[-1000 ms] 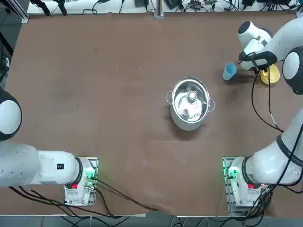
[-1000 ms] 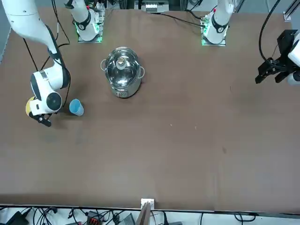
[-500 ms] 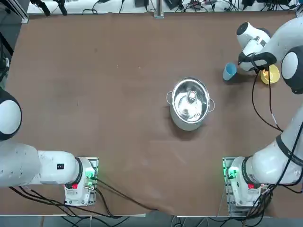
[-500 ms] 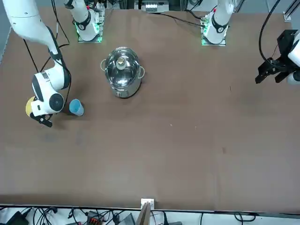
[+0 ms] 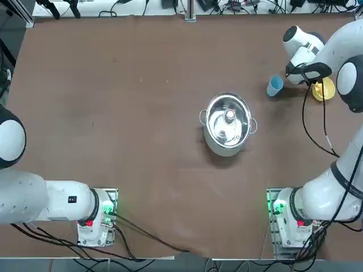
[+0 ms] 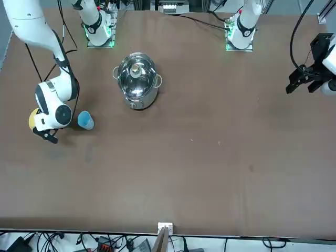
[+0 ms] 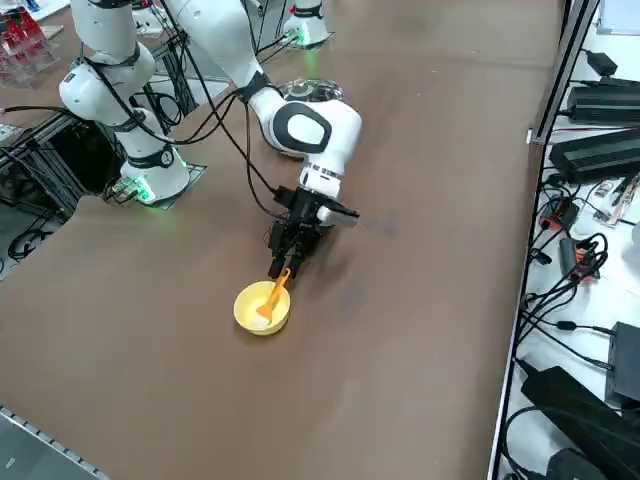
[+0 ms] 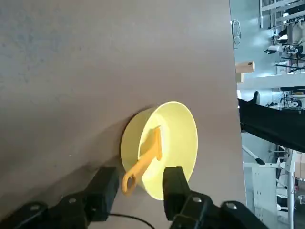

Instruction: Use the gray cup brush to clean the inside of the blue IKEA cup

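The gray cup brush (image 8: 145,160), with an orange-tan handle, leans inside a yellow bowl (image 8: 186,138), its looped handle end sticking out over the rim. My right gripper (image 8: 140,180) is low beside the bowl, open, with one finger on each side of that handle end and not clamped on it. The right side view shows the gripper (image 7: 285,262) just above the brush (image 7: 273,295). The blue IKEA cup (image 5: 274,86) stands upright on the table just beside the arm's wrist, toward the pot, and also shows in the front view (image 6: 85,121).
A steel pot (image 5: 228,122) with a lid stands mid-table, well clear of the cup. The yellow bowl (image 5: 324,89) sits near the table's right edge. Cables hang from the right arm over the bowl area.
The right wrist has shifted slightly beside the yellow bowl. The cup, bowl and pot have stayed put.
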